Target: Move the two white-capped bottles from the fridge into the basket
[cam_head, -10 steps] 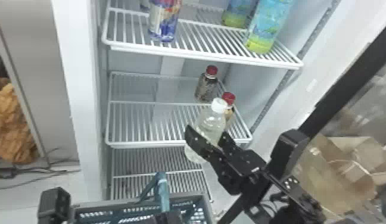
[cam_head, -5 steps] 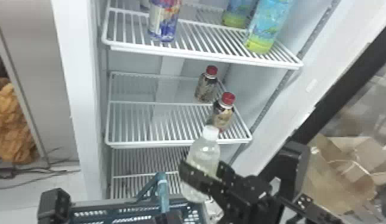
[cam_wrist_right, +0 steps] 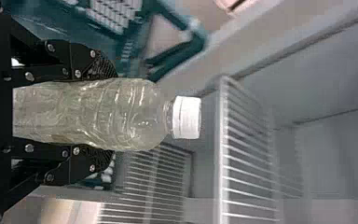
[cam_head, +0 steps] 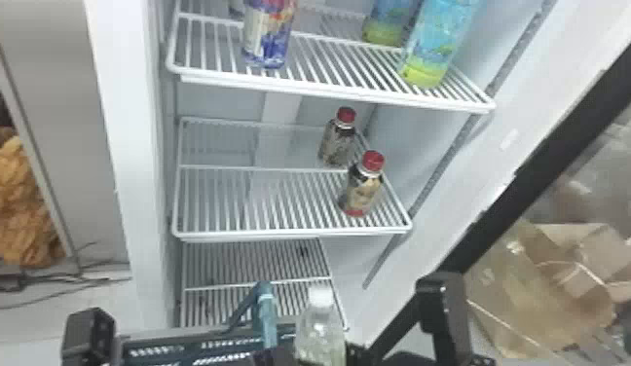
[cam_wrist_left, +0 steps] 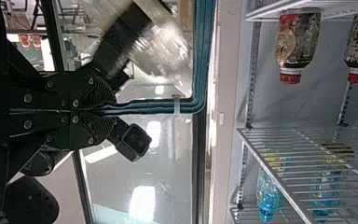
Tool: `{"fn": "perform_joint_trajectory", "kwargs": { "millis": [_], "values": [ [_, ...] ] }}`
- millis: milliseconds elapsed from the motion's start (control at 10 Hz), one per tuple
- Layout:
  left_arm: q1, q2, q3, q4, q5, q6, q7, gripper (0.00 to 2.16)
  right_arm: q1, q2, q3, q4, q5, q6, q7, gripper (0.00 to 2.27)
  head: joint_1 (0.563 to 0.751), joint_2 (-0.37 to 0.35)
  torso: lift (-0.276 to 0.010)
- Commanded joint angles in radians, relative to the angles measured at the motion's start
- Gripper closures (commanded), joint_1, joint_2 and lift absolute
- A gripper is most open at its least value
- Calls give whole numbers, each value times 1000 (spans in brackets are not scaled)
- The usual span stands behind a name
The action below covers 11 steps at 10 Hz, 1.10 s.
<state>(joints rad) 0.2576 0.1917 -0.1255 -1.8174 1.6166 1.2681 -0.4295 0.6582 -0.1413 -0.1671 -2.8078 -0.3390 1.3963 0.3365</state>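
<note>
black plates [cam_wrist_left: 46, 96], round silver screws [cam_wrist_left: 27, 98], finely ridged dark pads [cam_wrist_left: 103, 93]

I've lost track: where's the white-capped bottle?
The bottle is in the right gripper, low in the head view's middle, just right of the basket handle.

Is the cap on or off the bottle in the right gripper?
On. In the right wrist view the white cap sits over the neck of the bottle, which is held between the right gripper's fingers.
</note>
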Motion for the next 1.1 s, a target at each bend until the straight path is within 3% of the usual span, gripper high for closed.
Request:
{"fn": "perform_joint_trajectory", "kwargs": {
  "millis": [0, 200, 600, 1000],
  "values": [
    [-2, 0, -2, 0, 1, 1, 0, 1118, -15, -6, 6, 11, -12, 81, -10, 797, 695, -350, -260],
    [0, 2, 0, 0, 1, 3, 0, 1118, -47, -15, 22, 80, -76, 96, -11, 794, 695, -350, -260],
    [0, 2, 0, 0, 1, 3, 0, 1118, -45, -18, 30, 33, -6, 81, -14, 460, 695, -350, -260],
    [0, 2, 0, 0, 1, 3, 0, 1118, 0, 9, 0, -18, 78, -127, -31, 490, 695, -350, -260]
  ]
}}
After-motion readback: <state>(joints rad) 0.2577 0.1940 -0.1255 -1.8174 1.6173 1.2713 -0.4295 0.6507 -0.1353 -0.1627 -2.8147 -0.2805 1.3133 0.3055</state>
